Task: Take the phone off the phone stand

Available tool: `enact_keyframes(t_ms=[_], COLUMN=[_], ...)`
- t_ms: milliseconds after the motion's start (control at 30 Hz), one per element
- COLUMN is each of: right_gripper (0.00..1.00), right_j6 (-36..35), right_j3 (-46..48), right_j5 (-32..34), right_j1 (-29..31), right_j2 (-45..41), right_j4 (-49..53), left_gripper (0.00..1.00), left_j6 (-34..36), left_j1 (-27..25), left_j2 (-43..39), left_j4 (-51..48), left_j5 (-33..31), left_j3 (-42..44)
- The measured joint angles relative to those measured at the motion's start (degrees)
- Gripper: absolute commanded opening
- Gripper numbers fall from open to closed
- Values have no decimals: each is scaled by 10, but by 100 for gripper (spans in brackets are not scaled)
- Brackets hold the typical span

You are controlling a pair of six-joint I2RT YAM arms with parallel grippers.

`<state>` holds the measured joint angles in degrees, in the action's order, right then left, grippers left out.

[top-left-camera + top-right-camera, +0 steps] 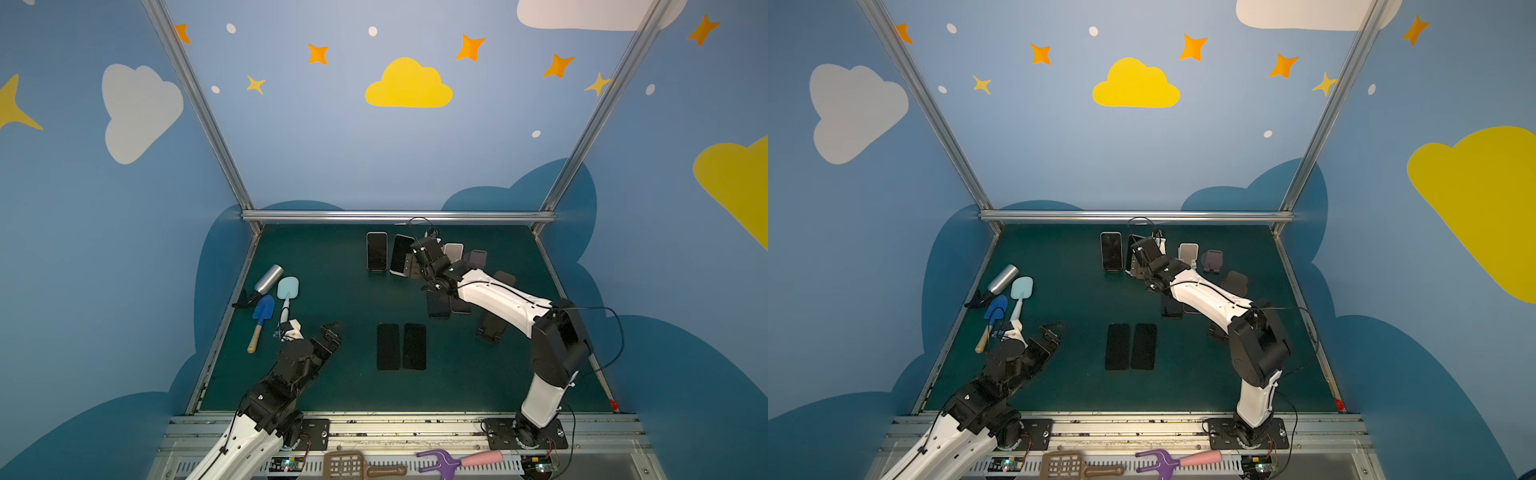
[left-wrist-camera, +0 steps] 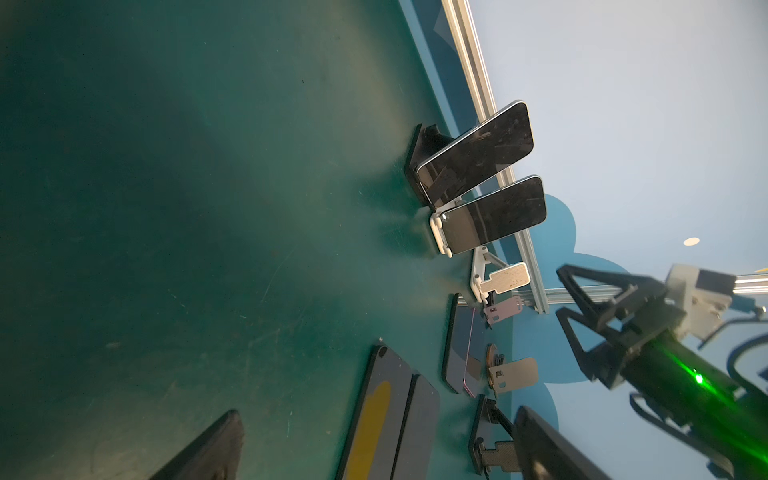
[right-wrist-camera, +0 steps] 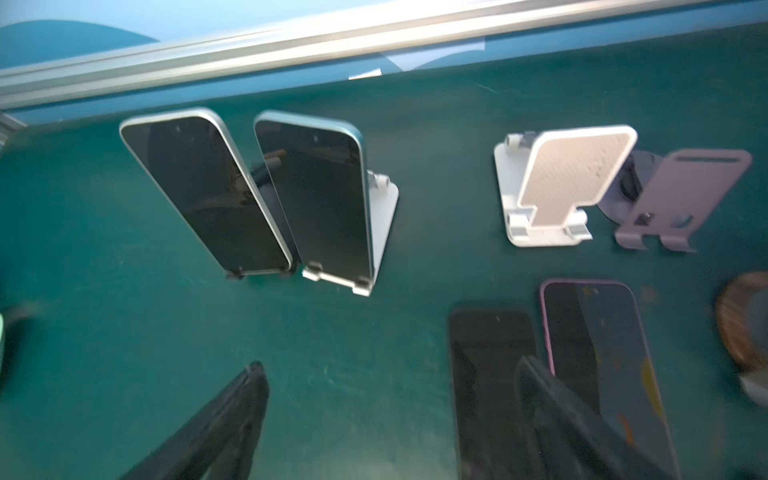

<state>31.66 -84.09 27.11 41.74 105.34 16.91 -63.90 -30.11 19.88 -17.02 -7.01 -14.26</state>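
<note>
Two phones lean on stands at the back of the green mat. A silver-edged phone rests on a black stand. Beside it, a blue-edged phone leans on a white stand. Both also show in the left wrist view, silver-edged phone and blue-edged phone. My right gripper hovers open just in front of the blue-edged phone, holding nothing. My left gripper stands open and empty near the front left.
Empty white stand and purple stand stand to the right. A black phone and a purple phone lie flat under my right arm. Two dark phones lie mid-mat. A bottle, trowel and spatula lie left.
</note>
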Motion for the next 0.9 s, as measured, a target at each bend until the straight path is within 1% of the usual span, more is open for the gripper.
enact_keyframes(t_ms=[333,633,733,900], right_gripper=[95,95,95,95], right_j6=[-24,-36,-37,-40], right_j3=[-163,-320,-353,-372], right_j5=[23,45,57,64], right_j1=[-2,-11,-14,-19], right_j2=[127,219,238,251], right_j4=[14,74,92,108], left_gripper=[100,100,100,100], left_j6=[3,7,8,9], left_j1=[1,4,5,8], left_j2=[-2,-2,-2,-8], left_j4=[-1,-1,-1,-2], left_j5=[-1,-1,-1,-1], left_j3=[0,0,0,0])
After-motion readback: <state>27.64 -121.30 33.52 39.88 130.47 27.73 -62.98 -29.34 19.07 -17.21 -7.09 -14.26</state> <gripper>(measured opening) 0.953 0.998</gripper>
